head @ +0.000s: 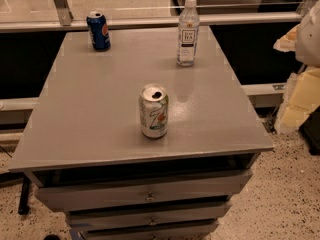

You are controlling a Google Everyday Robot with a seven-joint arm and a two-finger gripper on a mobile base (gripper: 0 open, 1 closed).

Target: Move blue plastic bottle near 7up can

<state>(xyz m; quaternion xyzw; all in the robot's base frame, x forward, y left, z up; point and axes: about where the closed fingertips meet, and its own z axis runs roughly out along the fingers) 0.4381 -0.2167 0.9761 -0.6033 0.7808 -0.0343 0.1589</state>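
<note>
The blue plastic bottle (188, 31), clear with a white cap and a white-and-dark label, stands upright at the far right of the grey cabinet top (100, 114). The 7up can (154, 111), silver-white with green lettering and an opened top, stands upright near the front middle. The bottle is well behind the can and slightly to its right, apart from it. My gripper (304, 44) shows only as a pale shape at the right edge of the view, off the cabinet and to the right of the bottle, touching nothing.
A dark blue soda can (99, 31) stands at the far left corner of the top. A metal rail (150, 21) runs behind the cabinet. Drawers (145, 196) sit below the front edge. Speckled floor (290, 194) lies to the right.
</note>
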